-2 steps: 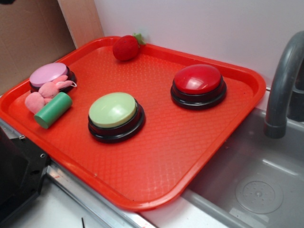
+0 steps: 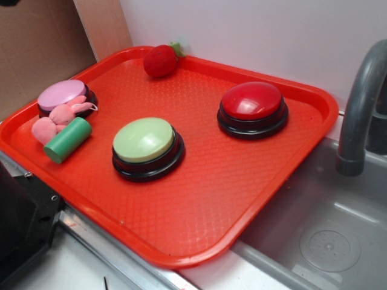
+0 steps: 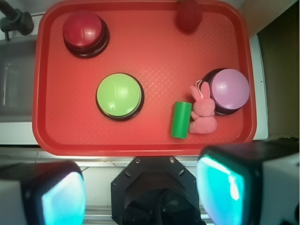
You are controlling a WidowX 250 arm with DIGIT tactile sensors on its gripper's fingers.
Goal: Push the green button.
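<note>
The green button (image 2: 145, 144), a pale green dome on a black base, sits near the middle of the red tray (image 2: 199, 205). It also shows in the wrist view (image 3: 119, 96), left of centre. My gripper (image 3: 140, 197) is open and empty, high above the tray's near edge, well back from the button. Its two fingers (image 3: 224, 187) are blurred at the bottom of the wrist view. The gripper does not show in the exterior view.
A red button (image 2: 252, 107) sits at the tray's far right, a pink-topped button (image 2: 64, 96) at its left. A pink plush rabbit (image 2: 53, 121), a small green cylinder (image 2: 68, 139) and a red strawberry (image 2: 161, 60) lie on the tray. A grey faucet (image 2: 360, 109) and sink (image 2: 326, 235) are on the right.
</note>
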